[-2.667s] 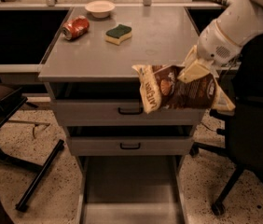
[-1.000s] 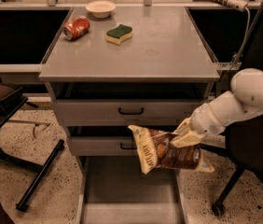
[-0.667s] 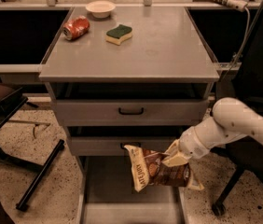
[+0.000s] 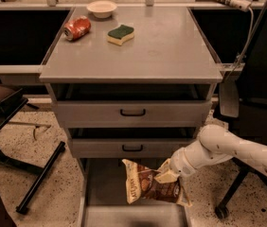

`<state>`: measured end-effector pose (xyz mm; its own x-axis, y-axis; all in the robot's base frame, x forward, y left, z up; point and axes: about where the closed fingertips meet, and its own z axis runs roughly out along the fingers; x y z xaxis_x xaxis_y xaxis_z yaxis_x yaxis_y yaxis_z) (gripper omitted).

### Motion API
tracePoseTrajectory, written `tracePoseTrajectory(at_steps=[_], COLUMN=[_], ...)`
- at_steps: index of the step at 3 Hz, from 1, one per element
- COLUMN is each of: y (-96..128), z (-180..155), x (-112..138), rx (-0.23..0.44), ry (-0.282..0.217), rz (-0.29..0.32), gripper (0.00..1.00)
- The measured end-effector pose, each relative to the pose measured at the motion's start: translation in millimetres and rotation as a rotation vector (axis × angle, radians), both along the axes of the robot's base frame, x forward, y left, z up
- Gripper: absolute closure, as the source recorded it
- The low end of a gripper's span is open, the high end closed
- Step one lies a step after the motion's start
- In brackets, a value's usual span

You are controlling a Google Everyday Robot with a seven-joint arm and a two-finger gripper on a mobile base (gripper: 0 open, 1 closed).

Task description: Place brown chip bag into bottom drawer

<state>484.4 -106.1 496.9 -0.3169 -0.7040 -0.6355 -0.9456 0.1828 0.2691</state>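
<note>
Crinkly brown bag (image 4: pixel 150 187) with cream ends tilts over the open grey drawer (image 4: pixel 102 188), its upper edge pinched by the hand (image 4: pixel 167 176).

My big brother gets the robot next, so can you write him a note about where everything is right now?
Gripper: low at the front right of the cabinet, jaws shut on the chip bag.
Chip bag: held over the open bottom drawer, toward its right side. I cannot tell whether it touches the drawer floor.
Done: the drawer is open and the bag is at it.
Left: rest the bag on the drawer floor, let go, pull the arm clear.
Soda can, sponge and bowl sit on the cabinet top; leave them.
</note>
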Motion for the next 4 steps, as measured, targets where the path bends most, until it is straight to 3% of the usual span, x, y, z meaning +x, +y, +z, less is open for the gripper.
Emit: tracePoseTrajectory(at_steps=[1, 2, 3, 4], y=[24, 50, 57, 52], z=[-52, -129, -177, -182], x=[17, 22, 20, 38], rx=[0.019, 0.098, 0.107, 0.09], ry=[-0.004, 0.03, 0.008, -0.042], rz=[0.005, -0.122, -0.252, -0.308], gripper=[1.0, 1.0, 1.0, 1.0])
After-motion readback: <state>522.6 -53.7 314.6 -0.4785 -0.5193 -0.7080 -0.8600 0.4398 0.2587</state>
